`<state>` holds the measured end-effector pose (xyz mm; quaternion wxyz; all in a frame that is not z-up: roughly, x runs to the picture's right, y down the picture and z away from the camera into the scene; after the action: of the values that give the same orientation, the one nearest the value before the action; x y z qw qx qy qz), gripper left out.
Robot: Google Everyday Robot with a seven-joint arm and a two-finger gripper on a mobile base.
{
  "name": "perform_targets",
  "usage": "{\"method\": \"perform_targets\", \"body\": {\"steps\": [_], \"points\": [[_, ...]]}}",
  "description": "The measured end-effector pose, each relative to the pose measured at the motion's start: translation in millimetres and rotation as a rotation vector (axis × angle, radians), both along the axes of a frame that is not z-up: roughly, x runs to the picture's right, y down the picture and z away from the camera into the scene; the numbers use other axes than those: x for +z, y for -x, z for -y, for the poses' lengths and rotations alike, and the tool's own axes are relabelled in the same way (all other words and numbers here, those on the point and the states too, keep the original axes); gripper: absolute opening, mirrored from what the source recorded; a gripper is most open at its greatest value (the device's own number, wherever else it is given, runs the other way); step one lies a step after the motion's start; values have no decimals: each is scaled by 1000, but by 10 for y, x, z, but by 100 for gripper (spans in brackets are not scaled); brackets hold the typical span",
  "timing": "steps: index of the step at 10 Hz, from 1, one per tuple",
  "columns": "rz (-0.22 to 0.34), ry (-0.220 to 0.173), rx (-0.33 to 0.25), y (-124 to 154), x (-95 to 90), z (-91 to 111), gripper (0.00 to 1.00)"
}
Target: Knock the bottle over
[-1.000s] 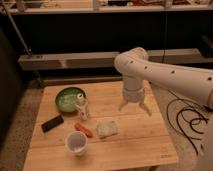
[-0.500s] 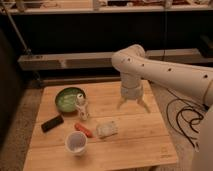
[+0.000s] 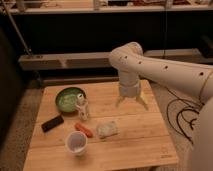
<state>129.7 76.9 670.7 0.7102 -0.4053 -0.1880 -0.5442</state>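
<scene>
Pincer (image 3: pixel 132 104) hangs open, well apart from the upright bottle (image 3: pixel 82 107) beside a green bowl (image 3: pixel 67 99), perhaps touching it.

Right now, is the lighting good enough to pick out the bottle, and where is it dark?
Camera view: warm, dim light; the bottle stands out pale on the lit table beside the green bowl; the open gripper hangs over the table's far side; behind, it's nearly black.

Gripper (image 3: pixel 132 104) over wooden table (image 3: pixel 140 145), fingers spread
It hangs right of centre; the bottle (image 3: pixel 82 108) stands upright left of centre, well apart
</scene>
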Motion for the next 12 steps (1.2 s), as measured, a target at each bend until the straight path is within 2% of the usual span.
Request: {"method": "perform_targets", "body": {"steps": [6, 8, 12], "points": [[31, 2, -49, 153, -6, 125, 80], [57, 6, -71, 327, -7, 158, 80], [75, 13, -116, 396, -35, 206, 80]]}}
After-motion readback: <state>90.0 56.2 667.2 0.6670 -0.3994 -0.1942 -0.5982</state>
